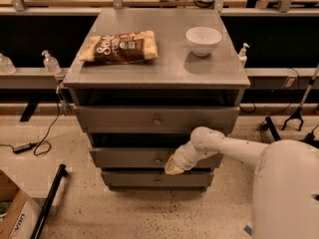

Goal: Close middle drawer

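Note:
The middle drawer [129, 157] is a grey drawer with a low flat front and a small brass knob [158, 160]. It stands out only slightly from the grey cabinet [154, 68]. My gripper [173, 166] is at the end of the white arm [224, 146], pressed against the drawer front just right of the knob. The top drawer [114, 118] with its own knob sits above it, and the lowest drawer front [129, 179] below.
On the cabinet top lie a brown snack bag [119, 47] and a white bowl [203, 39]. A cardboard box [12, 218] and a black pole [50, 203] are on the floor at the left. Cables and bottles line the shelves behind.

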`<state>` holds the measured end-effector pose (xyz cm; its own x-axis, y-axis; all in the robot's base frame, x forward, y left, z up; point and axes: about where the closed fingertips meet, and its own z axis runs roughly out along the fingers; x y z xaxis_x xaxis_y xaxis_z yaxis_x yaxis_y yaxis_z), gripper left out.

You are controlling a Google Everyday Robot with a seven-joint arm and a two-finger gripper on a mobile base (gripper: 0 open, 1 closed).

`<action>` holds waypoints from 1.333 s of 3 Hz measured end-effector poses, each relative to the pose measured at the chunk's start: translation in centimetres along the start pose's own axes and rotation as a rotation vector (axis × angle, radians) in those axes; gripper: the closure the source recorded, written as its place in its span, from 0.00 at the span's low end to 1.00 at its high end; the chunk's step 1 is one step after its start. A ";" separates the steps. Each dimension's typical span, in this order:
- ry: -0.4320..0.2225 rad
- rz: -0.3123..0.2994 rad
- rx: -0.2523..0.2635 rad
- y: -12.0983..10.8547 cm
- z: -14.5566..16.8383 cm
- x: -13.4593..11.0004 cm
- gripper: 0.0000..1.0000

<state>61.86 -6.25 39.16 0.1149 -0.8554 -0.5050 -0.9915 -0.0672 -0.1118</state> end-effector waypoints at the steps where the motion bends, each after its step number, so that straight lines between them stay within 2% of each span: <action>1: 0.029 -0.039 0.070 -3.4 0.8 1.1 1.00; 2: 0.031 -0.043 0.078 -3.5 0.8 1.1 0.84; 3: 0.030 -0.043 0.074 -3.4 1.0 1.1 0.60; 4: 0.028 -0.044 0.068 -3.2 1.4 1.0 0.29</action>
<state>65.22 -6.19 37.84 0.1554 -0.8664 -0.4745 -0.9789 -0.0705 -0.1920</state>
